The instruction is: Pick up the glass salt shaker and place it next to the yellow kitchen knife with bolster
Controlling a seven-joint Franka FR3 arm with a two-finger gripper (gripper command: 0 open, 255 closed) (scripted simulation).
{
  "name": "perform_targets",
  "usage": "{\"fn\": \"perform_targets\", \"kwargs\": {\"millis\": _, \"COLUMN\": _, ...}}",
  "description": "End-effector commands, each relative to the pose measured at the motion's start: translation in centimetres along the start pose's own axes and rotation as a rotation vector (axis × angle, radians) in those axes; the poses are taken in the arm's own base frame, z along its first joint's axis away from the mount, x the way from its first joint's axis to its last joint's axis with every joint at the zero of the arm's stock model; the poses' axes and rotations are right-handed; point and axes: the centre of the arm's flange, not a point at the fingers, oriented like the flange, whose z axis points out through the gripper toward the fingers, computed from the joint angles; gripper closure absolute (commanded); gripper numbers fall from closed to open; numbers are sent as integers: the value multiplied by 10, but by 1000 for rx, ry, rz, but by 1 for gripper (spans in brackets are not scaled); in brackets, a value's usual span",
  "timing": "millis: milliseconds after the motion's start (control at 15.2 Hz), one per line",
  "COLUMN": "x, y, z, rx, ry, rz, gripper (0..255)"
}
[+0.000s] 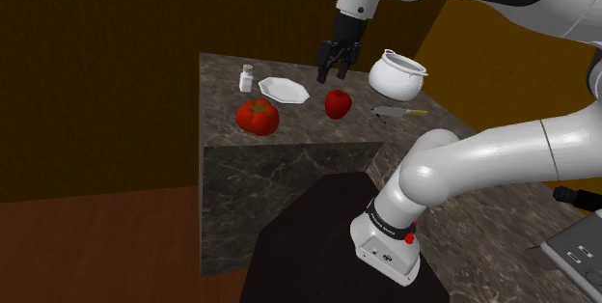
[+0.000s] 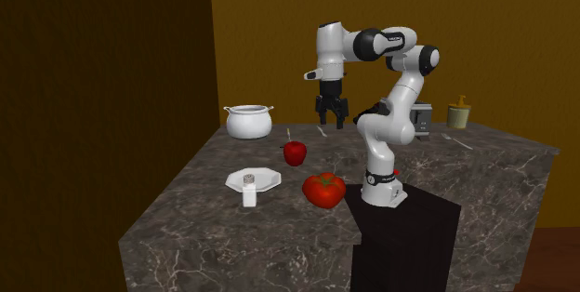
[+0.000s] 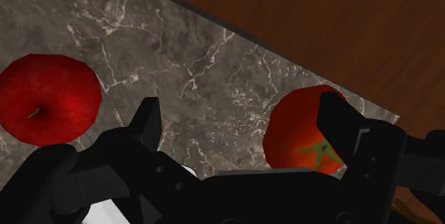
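Hovering over the desk (image 1: 217, 108) near the apple (image 1: 338, 104), the jaws stand released and empty, well apart from the salt shaker (image 1: 247, 78).

Shoulder cam: high, beside and behind the stand (image 1: 318, 243), looking down across the worktop (image 1: 289, 142) at mid range. Second exterior cam: across the worktop, off the shoulder view's far-left side, farther back, near level, looking back at the arm (image 2: 395, 104). Wrist cam: close above the worktop, looking down past the hand (image 3: 241, 108). All three share the apple (image 3: 48, 98) and tomato (image 3: 296, 133).
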Motion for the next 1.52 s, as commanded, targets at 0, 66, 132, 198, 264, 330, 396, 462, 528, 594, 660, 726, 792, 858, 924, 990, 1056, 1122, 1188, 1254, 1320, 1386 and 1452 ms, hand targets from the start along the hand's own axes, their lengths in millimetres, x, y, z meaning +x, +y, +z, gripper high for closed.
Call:
{"fn": "perform_targets", "kwargs": {"millis": 0, "x": 0, "y": 0, "z": 0, "rx": 0, "ry": 0, "rz": 0, "gripper": 0}}
{"fn": "perform_targets", "kwargs": {"millis": 66, "x": 12, "y": -1, "z": 3, "rx": -2, "ry": 2, "rz": -2, "gripper": 0}}
{"fn": "perform_targets", "kwargs": {"millis": 132, "x": 25, "y": -1, "z": 6, "rx": -4, "ry": 5, "rz": -5, "gripper": 0}}
{"fn": "perform_targets", "kwargs": {"millis": 198, "x": 37, "y": -2, "z": 9, "rx": -6, "ry": 7, "rz": -7, "gripper": 0}}
{"fn": "perform_targets", "kwargs": {"millis": 264, "x": 50, "y": -3, "z": 11, "rx": -8, "ry": 10, "rz": -9, "gripper": 0}}
{"fn": "perform_targets", "kwargs": {"millis": 330, "x": 63, "y": -3, "z": 14, "rx": -10, "ry": 12, "rz": -12, "gripper": 0}}
{"fn": "perform_targets", "kwargs": {"millis": 396, "x": 75, "y": -4, "z": 17, "rx": -11, "ry": 15, "rz": -14, "gripper": 0}}
{"fn": "perform_targets", "kwargs": {"millis": 462, "x": 88, "y": -5, "z": 19, "rx": -13, "ry": 17, "rz": -17, "gripper": 0}}
{"fn": "perform_targets", "kwargs": {"millis": 528, "x": 100, "y": -6, "z": 22, "rx": -15, "ry": 20, "rz": -19, "gripper": 0}}
{"fn": "perform_targets", "kwargs": {"millis": 594, "x": 113, "y": -7, "z": 25, "rx": -17, "ry": 22, "rz": -21, "gripper": 0}}
{"fn": "perform_targets", "kwargs": {"millis": 660, "x": 125, "y": -8, "z": 27, "rx": -19, "ry": 25, "rz": -24, "gripper": 0}}
{"fn": "perform_targets", "kwargs": {"millis": 726, "x": 138, "y": -8, "z": 30, "rx": -21, "ry": 27, "rz": -26, "gripper": 0}}
{"fn": "perform_targets", "kwargs": {"millis": 792, "x": 150, "y": -9, "z": 33, "rx": -23, "ry": 30, "rz": -28, "gripper": 0}}
{"fn": "perform_targets", "kwargs": {"millis": 858, "x": 163, "y": -10, "z": 35, "rx": -25, "ry": 32, "rz": -31, "gripper": 0}}
{"fn": "perform_targets", "kwargs": {"millis": 924, "x": 175, "y": -11, "z": 38, "rx": -27, "ry": 35, "rz": -33, "gripper": 0}}
{"fn": "perform_targets", "kwargs": {"millis": 990, "x": 188, "y": -12, "z": 40, "rx": -29, "ry": 37, "rz": -35, "gripper": 0}}
{"fn": "perform_targets", "kwargs": {"millis": 1056, "x": 200, "y": -13, "z": 42, "rx": -30, "ry": 40, "rz": -38, "gripper": 0}}
{"fn": "perform_targets", "kwargs": {"millis": 1122, "x": 213, "y": -14, "z": 45, "rx": -32, "ry": 42, "rz": -40, "gripper": 0}}
{"fn": "perform_targets", "kwargs": {"millis": 1188, "x": 226, "y": -15, "z": 47, "rx": -34, "ry": 45, "rz": -42, "gripper": 0}}
{"fn": "perform_targets", "kwargs": {"millis": 1254, "x": 238, "y": -16, "z": 50, "rx": -36, "ry": 47, "rz": -45, "gripper": 0}}
{"fn": "perform_targets", "kwargs": {"millis": 1320, "x": 251, "y": -18, "z": 52, "rx": -38, "ry": 50, "rz": -47, "gripper": 0}}
{"fn": "perform_targets", "kwargs": {"millis": 1386, "x": 263, "y": -19, "z": 54, "rx": -40, "ry": 52, "rz": -50, "gripper": 0}}
{"fn": "perform_targets", "kwargs": {"millis": 1452, "x": 276, "y": -20, "z": 56, "rx": -42, "ry": 55, "rz": -52, "gripper": 0}}
